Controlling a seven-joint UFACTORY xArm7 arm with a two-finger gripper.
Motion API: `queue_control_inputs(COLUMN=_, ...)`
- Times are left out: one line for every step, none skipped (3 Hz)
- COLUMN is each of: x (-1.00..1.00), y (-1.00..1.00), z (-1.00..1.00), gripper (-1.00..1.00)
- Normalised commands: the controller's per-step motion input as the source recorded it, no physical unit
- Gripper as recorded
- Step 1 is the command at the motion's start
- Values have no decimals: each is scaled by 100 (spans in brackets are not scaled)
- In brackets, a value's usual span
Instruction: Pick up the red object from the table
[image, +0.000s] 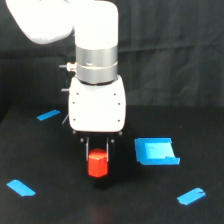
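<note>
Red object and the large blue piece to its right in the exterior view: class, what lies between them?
Nothing. In the exterior view, only bare black table separates the red object, held between the claw's fingers, from the large blue piece.

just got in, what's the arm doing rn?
The single arm's end effector is straight above a small red block on the black table, fingers either side of its top. Whether the fingers are clamped, or the block has left the surface, can't be told from this view. A larger blue piece sits to the exterior view's right, with blue tape strips scattered around.
</note>
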Motion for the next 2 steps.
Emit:
queue_control_inputs(x=17, y=5, z=97, gripper=-99)
queue_control_inputs(x=5, y=18, z=98, gripper=-99)
